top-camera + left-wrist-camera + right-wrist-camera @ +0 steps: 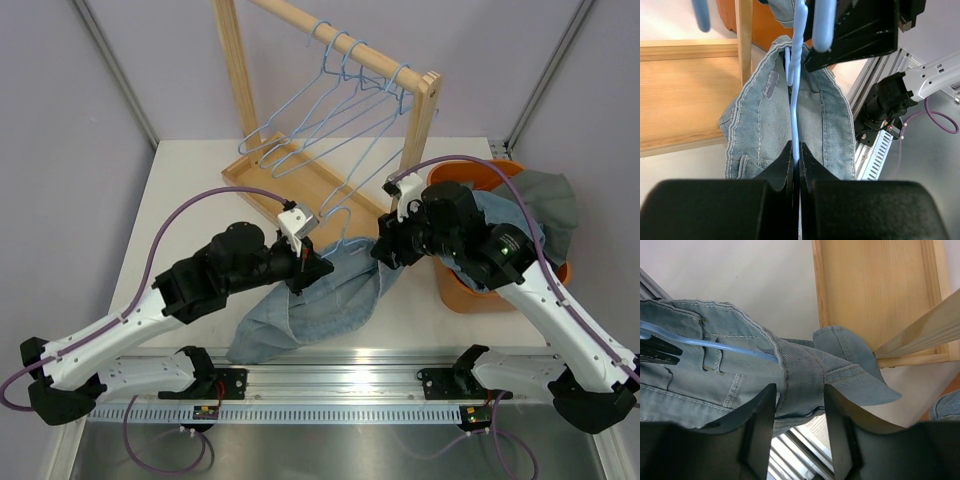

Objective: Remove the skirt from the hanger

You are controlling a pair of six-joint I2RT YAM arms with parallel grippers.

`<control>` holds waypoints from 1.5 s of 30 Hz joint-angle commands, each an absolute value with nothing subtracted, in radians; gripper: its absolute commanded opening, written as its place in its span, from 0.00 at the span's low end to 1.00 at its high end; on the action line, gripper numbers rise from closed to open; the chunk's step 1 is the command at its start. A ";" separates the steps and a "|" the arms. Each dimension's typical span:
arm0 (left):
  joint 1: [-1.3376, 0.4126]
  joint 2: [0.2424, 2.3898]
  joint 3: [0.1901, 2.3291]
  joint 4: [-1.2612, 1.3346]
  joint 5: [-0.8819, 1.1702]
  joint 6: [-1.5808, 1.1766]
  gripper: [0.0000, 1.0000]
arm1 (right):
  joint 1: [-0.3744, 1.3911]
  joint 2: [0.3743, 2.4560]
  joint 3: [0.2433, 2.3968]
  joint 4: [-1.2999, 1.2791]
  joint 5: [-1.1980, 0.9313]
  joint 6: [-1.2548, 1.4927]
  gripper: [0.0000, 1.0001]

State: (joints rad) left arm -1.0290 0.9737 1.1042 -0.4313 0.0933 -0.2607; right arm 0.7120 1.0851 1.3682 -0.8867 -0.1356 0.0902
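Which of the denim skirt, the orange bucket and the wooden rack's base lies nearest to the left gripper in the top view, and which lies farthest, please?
From the left gripper:
1. the denim skirt, right at it, spread underneath.
2. the wooden rack's base, just behind it, farther back.
3. the orange bucket, well off to its right.

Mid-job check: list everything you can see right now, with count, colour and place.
light-blue denim skirt: one, pale blue, above the table between the arms
light-blue wire hanger: one, inside the skirt's waistband
spare wire hangers: about four, light blue, on the rack's rod
wooden clothes rack: one, pale wood, far centre
round orange plastic tub: one, right side, holds a denim garment and a grey-green garment
white table: one, under everything
left hand: black, shut on the hanger
right hand: black, closing around the skirt's waistband
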 commanded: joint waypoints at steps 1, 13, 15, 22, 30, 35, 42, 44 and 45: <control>-1.026 0.968 1.172 -0.316 0.074 -0.262 0.00 | 0.723 1.117 1.404 -0.931 -0.104 0.061 0.48; -1.028 0.950 1.160 -0.307 0.109 -0.233 0.00 | 0.722 1.078 1.446 -0.890 -0.195 0.025 0.00; -1.026 0.954 1.158 -0.284 0.143 -0.219 0.00 | 0.723 1.046 1.462 -0.844 -0.253 0.028 0.00; -1.026 1.005 1.221 -0.239 0.252 -0.134 0.00 | 0.723 1.055 1.618 -0.724 -0.409 0.092 0.00; -1.026 1.026 1.244 -0.177 0.270 -0.069 0.00 | 0.723 1.069 1.762 -0.667 -0.472 0.077 0.00; -1.026 1.040 1.247 -0.121 0.281 -0.058 0.00 | 0.723 1.049 1.709 -0.657 -0.519 0.113 0.00; -1.026 1.078 1.204 -0.005 0.365 -0.064 0.00 | 0.723 1.048 1.709 -0.606 -0.549 0.187 0.00; -1.028 1.072 1.169 0.084 0.388 -0.092 0.00 | 0.723 1.049 1.748 -0.606 -0.520 0.158 0.00; -1.026 1.066 1.123 0.133 0.396 -0.100 0.00 | 0.721 1.049 1.759 -0.606 -0.502 0.147 0.00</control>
